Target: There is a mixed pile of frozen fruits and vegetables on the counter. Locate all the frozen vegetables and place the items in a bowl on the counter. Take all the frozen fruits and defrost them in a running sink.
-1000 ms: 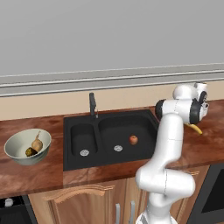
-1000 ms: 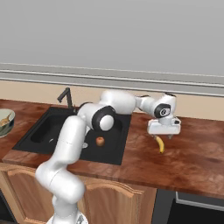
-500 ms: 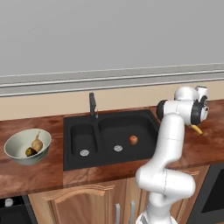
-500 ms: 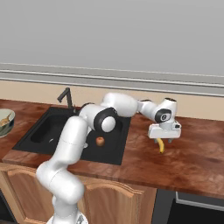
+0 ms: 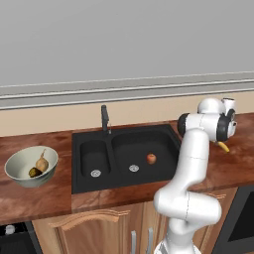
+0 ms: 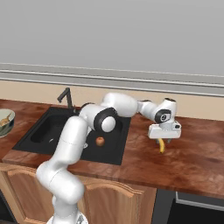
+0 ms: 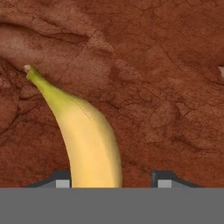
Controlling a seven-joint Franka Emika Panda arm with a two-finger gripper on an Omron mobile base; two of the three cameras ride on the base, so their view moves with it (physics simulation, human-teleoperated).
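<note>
The yellow banana (image 7: 87,135) lies on the reddish-brown counter (image 6: 192,153) right of the black sink (image 5: 124,144). My gripper (image 6: 162,139) hangs open just above it, pointing down. In the hand view the banana's thick end runs between the two fingertips (image 7: 61,183), closer to the left one, and its stem points away. The red apple (image 5: 151,158) rests in the wide basin. Far left stands the pale bowl (image 5: 20,171), holding the tan bulb (image 5: 42,163) and the dark olive-brown lump (image 5: 34,172).
A slim black faucet (image 5: 104,118) rises behind the sink, between the two basins. The wall runs along the counter's back edge. A dark appliance front (image 6: 197,210) sits below the counter at the right. Bare counter lies around the banana.
The gripper has sunk a little closer to the banana. Banana, apple and bowl have stayed where they were.
</note>
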